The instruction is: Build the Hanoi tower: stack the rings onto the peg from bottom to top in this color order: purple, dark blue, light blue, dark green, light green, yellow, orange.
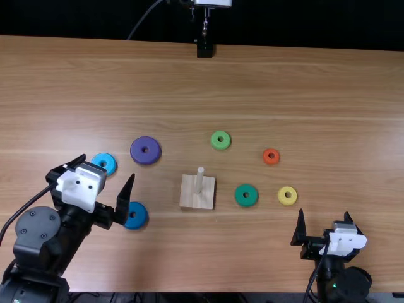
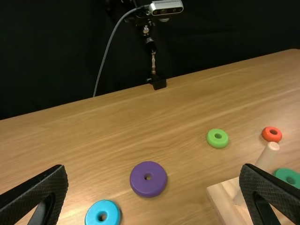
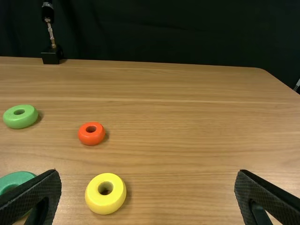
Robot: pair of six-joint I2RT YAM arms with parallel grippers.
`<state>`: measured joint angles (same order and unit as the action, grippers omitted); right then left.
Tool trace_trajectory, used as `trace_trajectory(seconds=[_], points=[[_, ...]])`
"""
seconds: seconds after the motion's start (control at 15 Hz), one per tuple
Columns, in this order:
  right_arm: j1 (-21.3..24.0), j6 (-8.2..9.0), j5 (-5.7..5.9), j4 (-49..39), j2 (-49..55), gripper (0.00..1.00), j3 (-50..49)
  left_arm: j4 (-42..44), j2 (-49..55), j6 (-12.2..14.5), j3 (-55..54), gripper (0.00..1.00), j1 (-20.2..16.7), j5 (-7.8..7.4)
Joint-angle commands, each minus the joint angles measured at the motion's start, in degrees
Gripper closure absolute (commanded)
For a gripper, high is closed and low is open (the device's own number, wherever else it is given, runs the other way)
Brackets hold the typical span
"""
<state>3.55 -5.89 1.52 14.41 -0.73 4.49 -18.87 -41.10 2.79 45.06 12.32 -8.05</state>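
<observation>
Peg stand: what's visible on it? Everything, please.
The peg stand has a squarish, flat block base and one slim round peg, standing upright. Both look like bare pale wood, lighter than the table. The peg carries no ring. The base lies flat, between the dark blue ring and dark green ring; only the tabletop appears to touch it.

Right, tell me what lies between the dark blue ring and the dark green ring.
In the top view, the square wooden base with its upright peg stands between those two rings.
</observation>
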Motion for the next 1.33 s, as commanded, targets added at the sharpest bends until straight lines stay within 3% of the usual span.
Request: trace_trajectory(seconds=[0.0, 0.27, 0.53, 0.67, 1.0, 1.13, 1.2, 1.27], points=[[0.4, 0.09, 0.80, 3.8, 0.7, 0.00, -3.6, 0.1, -2.2, 0.5, 3.3, 0.00, -0.6, -1.75], [0.4, 0.09, 0.80, 3.8, 0.7, 0.00, -3.6, -11.1, -14.7, -0.2, 11.0, 0.00, -1.0, -1.86], [0.4, 0.09, 0.80, 3.8, 0.7, 0.00, -3.6, -24.8, -30.2, -0.2, 19.8, 0.00, -4.9, -3.02], [0.4, 0.09, 0.80, 3.8, 0.7, 0.00, -3.6, -25.5, -37.4, -0.2, 23.5, 0.00, -4.9, -3.55], [0.3, 0.09, 0.80, 3.8, 0.7, 0.00, -3.6, -28.4, -55.6, -0.2, 36.0, 0.00, -3.5, -3.23], [0.4, 0.09, 0.80, 3.8, 0.7, 0.00, -3.6, -33.2, -62.6, 0.0, 42.6, 0.00, -2.1, -1.44], [0.4, 0.09, 0.80, 3.8, 0.7, 0.00, -3.6, -36.0, -65.8, 0.0, 45.5, 0.00, -1.5, 1.41], [0.4, 0.09, 0.80, 3.8, 0.7, 0.00, -3.6, -38.4, -68.6, 0.1, 48.5, 0.00, -0.1, 5.73]])
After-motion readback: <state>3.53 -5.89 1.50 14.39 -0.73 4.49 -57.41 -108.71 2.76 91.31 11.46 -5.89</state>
